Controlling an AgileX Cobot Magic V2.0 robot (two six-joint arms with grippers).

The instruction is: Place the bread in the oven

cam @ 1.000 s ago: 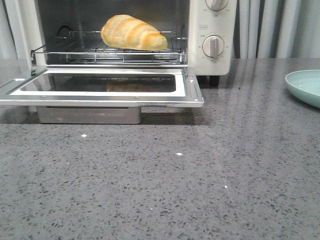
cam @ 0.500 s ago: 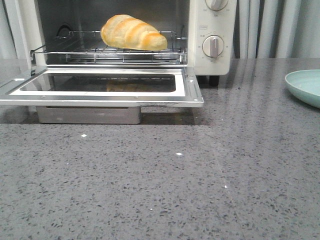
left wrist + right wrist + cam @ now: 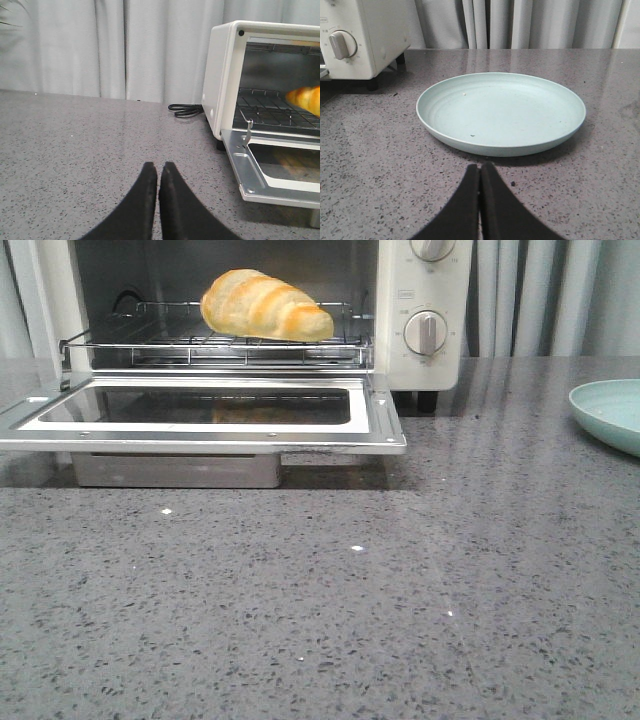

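Bread (image 3: 265, 306) lies on the wire rack (image 3: 215, 345) inside the oven (image 3: 420, 315), toward the right half of the cavity, tapered end pointing right; placement itself looks done. Door (image 3: 200, 415) hangs fully open and flat, so the likely remaining step is closing it. To do that well: come in under the door's front edge with a gripper tip, lift along the hinge arc rather than pushing straight back, and keep clear of the rack front so the bread is not jolted. Left gripper (image 3: 156, 172) is pressed together, empty, low over the surface (image 3: 330, 610) to the left of the oven, well apart from it. Right gripper (image 3: 480, 172) is likewise pressed together and empty, just before the plate (image 3: 445, 130). Containers: the oven holds 1 bread on its rack; the pale green plate to the right of the oven holds nothing but a few small specks. 2 knobs (image 3: 427, 332) untouched.
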